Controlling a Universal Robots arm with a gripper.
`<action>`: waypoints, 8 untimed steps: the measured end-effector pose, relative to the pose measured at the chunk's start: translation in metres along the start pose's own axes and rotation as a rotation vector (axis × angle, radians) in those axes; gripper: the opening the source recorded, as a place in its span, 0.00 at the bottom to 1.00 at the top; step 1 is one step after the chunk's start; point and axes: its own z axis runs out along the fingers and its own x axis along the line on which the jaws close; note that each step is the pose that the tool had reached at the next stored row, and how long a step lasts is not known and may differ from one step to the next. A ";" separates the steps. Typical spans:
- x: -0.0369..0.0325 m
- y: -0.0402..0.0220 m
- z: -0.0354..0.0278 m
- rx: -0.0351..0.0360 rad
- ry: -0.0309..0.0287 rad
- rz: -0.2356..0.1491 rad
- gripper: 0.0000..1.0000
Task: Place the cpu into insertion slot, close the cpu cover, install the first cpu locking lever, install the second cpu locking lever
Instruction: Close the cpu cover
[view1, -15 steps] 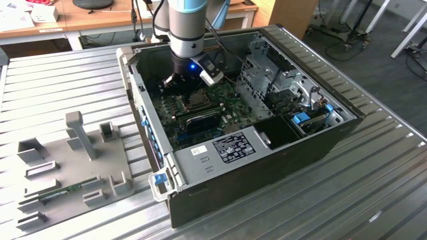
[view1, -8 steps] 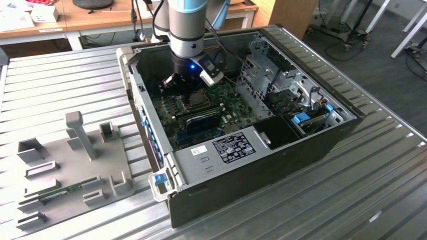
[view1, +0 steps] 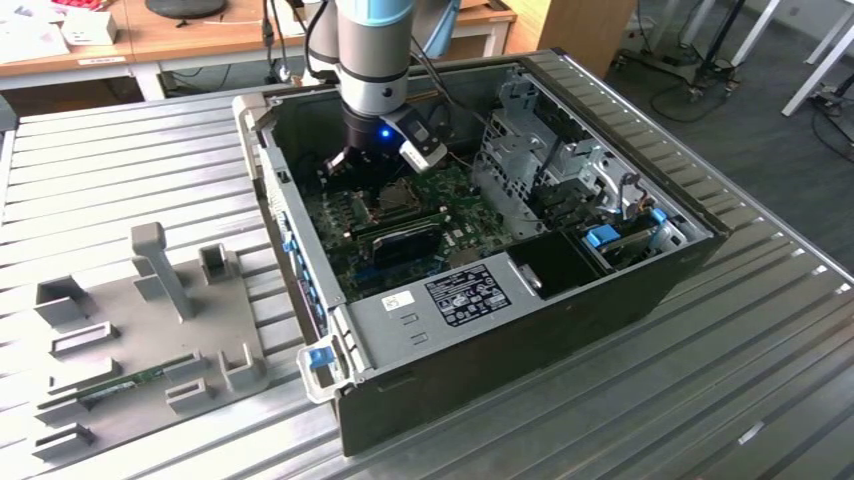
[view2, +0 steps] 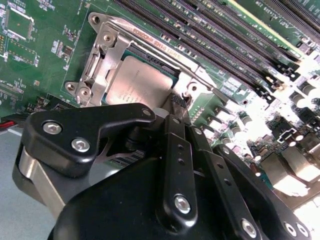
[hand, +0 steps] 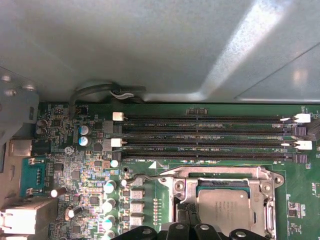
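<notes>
The cpu (view2: 142, 82), a small flat square metal chip, was dull silver-grey with faint darker print, framed by the bright silvery thin metal cpu cover (view2: 106, 52). Around them the flat circuit board (hand: 80, 165) was deep green, speckled with tiny silver and tan parts and teal-topped capacitors (hand: 83, 130). The long narrow memory slots (hand: 205, 132) were black, tipped with white plastic latches (hand: 117, 116). The jointed gripper (view2: 177, 107) was matt black with shiny silver screw heads. In the exterior view the boxy computer case (view1: 561, 300) was black outside and pale grey within, the ribbed metal table (view1: 667, 400) silver-striped, and the flat tray (view1: 147, 320) at that view's left plain grey.
</notes>
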 end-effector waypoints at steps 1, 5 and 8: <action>0.0000 0.0000 0.0000 -0.0001 -0.0001 0.000 0.10; -0.0004 0.0007 -0.0010 -0.0021 -0.0015 0.000 0.10; -0.0007 0.0011 -0.0030 -0.0032 -0.0022 0.000 0.10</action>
